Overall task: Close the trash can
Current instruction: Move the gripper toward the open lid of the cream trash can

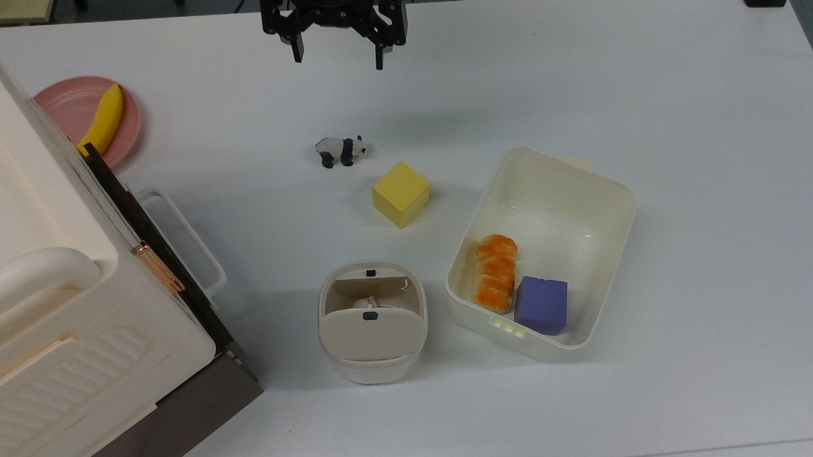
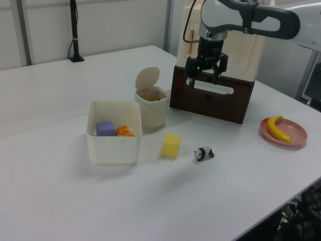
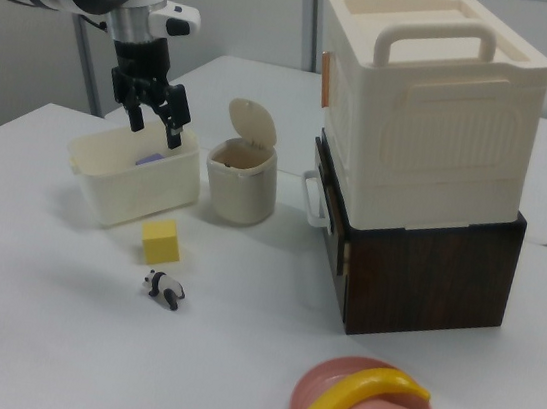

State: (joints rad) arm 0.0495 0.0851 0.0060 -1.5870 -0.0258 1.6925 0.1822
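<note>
One lid (image 1: pixel 371 332) stands up on the bin (image 1: pixel 372 321), low on the counter (image 1: pixel 645 78) in the top view; the claw (image 1: pixel 337 54) hangs wide and empty, well apart. Left view: approach from behind the lid (image 2: pixel 147 79). Right view: push it down gently.

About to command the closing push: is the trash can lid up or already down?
Up. The trash can has its lid standing raised behind the open mouth, and the end effector is apart from it.

The arm hangs raised, gripper (image 1: pixel 337 55) pointing down, fingers (image 1: pixel 297 48) spread.
</note>
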